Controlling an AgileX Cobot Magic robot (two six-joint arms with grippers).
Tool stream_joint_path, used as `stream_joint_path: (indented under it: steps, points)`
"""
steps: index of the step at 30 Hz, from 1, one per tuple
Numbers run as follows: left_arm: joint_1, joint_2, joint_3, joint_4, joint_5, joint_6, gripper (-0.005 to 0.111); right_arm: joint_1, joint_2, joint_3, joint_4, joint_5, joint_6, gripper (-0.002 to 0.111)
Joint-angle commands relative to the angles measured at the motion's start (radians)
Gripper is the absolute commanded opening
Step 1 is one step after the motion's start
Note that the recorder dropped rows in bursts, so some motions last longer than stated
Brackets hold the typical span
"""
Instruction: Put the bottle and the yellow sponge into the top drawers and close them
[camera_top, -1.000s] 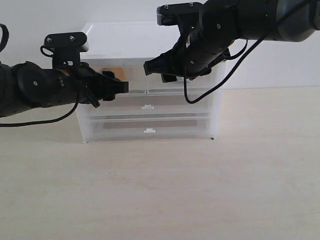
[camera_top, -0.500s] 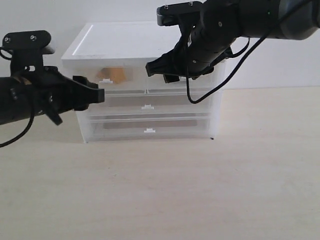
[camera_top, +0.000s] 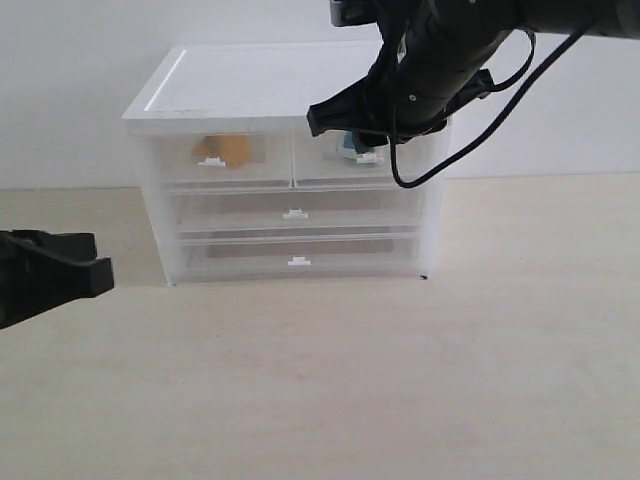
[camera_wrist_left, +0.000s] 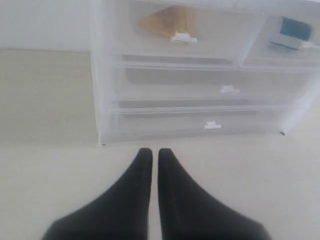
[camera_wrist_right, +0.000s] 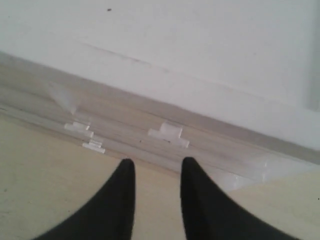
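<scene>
The yellow sponge (camera_top: 222, 150) (camera_wrist_left: 165, 21) lies inside the left one of the top drawers (camera_top: 215, 165), seen through its translucent front. The bottle (camera_top: 351, 141) (camera_wrist_left: 290, 31), with its teal label, lies in the right top drawer (camera_top: 330, 168). Both fronts sit flush with the cabinet. My left gripper (camera_top: 98, 277) (camera_wrist_left: 155, 152) is shut and empty, raised over the table, well to the left of the cabinet and in front of it. My right gripper (camera_top: 318, 120) (camera_wrist_right: 157, 167) hovers at the right top drawer's upper front edge, open, with nothing between its fingers.
The white translucent cabinet (camera_top: 290, 85) stands against the back wall, with two full-width drawers (camera_top: 294, 214) below, both closed. Bare light wooden table (camera_top: 400, 380) spreads in front and to the right. The right arm's cable (camera_top: 470, 140) hangs beside the cabinet's right corner.
My left gripper has drawn back from the left top drawer, to the left, and has shut. My right gripper has risen slightly and its jaws have narrowed.
</scene>
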Motion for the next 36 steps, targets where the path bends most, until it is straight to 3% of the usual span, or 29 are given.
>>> stream_joint_path:
  steps: [1, 3, 7, 10, 14, 21, 28, 36]
  points:
    - [-0.056, -0.116, 0.066, 0.024, -0.023, -0.056, 0.004, -0.004, -0.041, 0.014, 0.006, 0.024, -0.008, 0.000]
    - [-0.143, -0.134, 0.071, 0.026, -0.033, -0.061, 0.004, -0.004, -0.103, 0.064, 0.006, -0.010, -0.008, 0.000]
    - [-0.232, -0.123, 0.071, 0.024, -0.081, -0.087, 0.004, -0.004, -0.277, 0.248, 0.006, -0.113, 0.011, 0.000]
    - [-0.244, -0.123, 0.071, 0.026, -0.089, -0.090, 0.004, -0.004, -0.420, 0.425, 0.006, -0.251, 0.037, 0.000]
    - [-0.244, -0.153, 0.071, 0.050, -0.063, -0.075, 0.004, -0.004, -0.691, 0.789, 0.006, -0.597, 0.134, 0.000]
    - [-0.276, -0.270, 0.068, 0.085, 0.002, -0.083, 0.004, -0.004, -0.918, 1.102, 0.009, -0.913, 0.208, 0.000]
    - [-0.291, -0.287, 0.068, 0.085, 0.021, -0.087, 0.004, -0.004, -1.016, 1.232, 0.011, -0.943, 0.223, 0.000]
    - [-0.291, -0.287, 0.068, 0.078, 0.052, -0.113, 0.004, -0.004, -1.013, 1.235, 0.013, -0.871, 0.236, 0.000]
